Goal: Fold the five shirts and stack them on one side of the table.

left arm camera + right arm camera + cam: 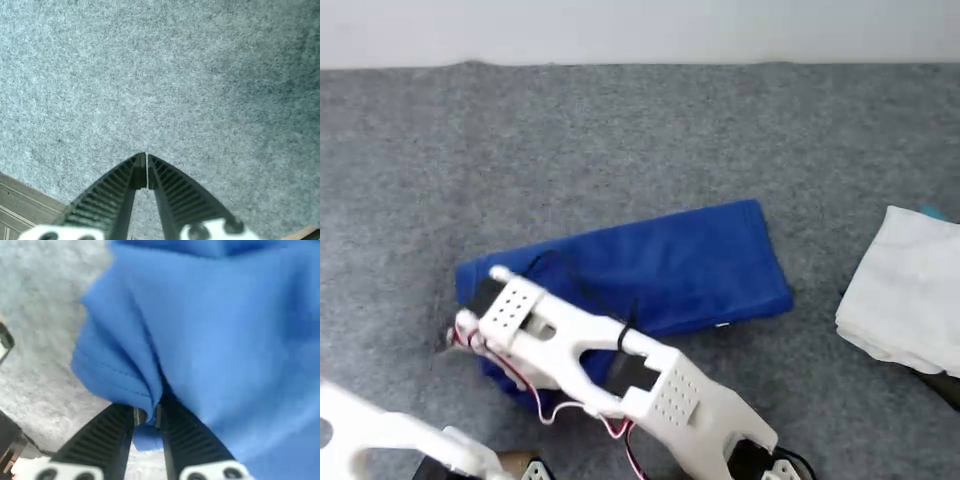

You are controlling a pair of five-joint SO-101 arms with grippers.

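Note:
A blue shirt (660,265) lies folded into a long band across the middle of the grey felt table (620,140). The white arm stretching in from the near right edge is my right arm. Its gripper (470,332) sits at the shirt's left end. In the right wrist view this gripper (146,416) is shut on a pinched fold of the blue shirt (215,335), close to a stitched hem. My left gripper (146,171) is shut with nothing in it, over bare felt. A stack of white folded cloth (905,295) rests at the table's right side.
A teal edge (932,212) and a dark one (945,385) stick out from under the white stack. My left arm (380,430) lies at the near left corner. Near it the felt ends at a wooden strip (20,205). The far half of the felt is bare.

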